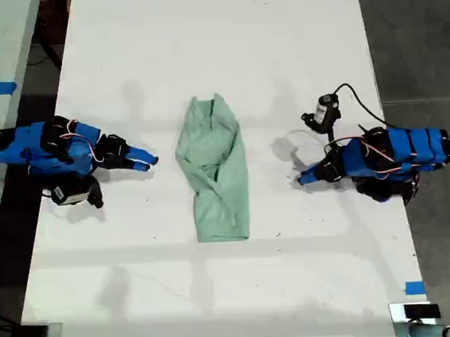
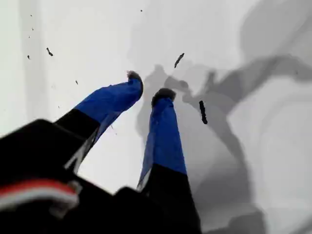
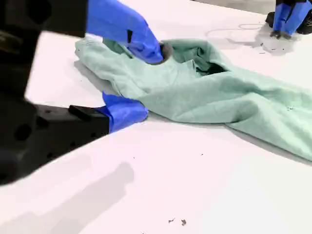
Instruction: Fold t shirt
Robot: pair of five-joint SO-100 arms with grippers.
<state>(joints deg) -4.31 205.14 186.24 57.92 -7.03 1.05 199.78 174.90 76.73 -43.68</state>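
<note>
While my second gripper [image 3: 148, 83] is gaping empty beside the t shirt [image 3: 234, 92] and my first gripper [image 2: 148, 87] is sitting barely parted, I'm reckoning on pinching the hem cleanly.

one t shirt [image 1: 212, 171], two blue arms (one end effector each), one table [image 1: 215, 288].

Plain mint-green t shirt [image 1: 213, 173], white table [image 1: 205, 50], blue-tipped tools
</note>
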